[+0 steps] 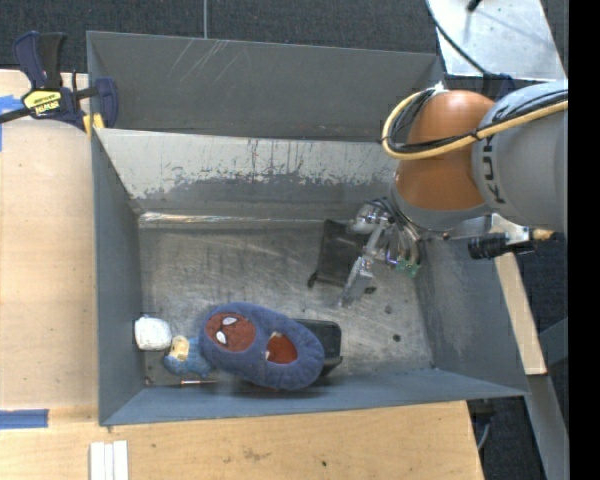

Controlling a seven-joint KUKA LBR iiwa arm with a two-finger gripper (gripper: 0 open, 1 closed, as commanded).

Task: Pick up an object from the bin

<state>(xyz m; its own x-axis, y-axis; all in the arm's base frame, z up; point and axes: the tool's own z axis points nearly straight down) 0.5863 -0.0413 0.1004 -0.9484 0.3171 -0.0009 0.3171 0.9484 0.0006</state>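
The gripper (pixel 363 273), open or closed I cannot tell, hangs just beside a black rectangular piece (pixel 335 252), probably light, stiff and best pinched across its thin edges.

black thing (pixel 328 340) half hidden under blue slipper (pixel 265 356), dark flat piece (pixel 334 253) partly behind pincer (pixel 365 276)

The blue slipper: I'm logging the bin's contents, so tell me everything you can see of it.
The blue slipper looks soft and plush, an oval with two red round patches on top. It lies flat on the bin floor by the near wall. Its right end rests over a flat black thing; a small yellowish thing sits at its left end.
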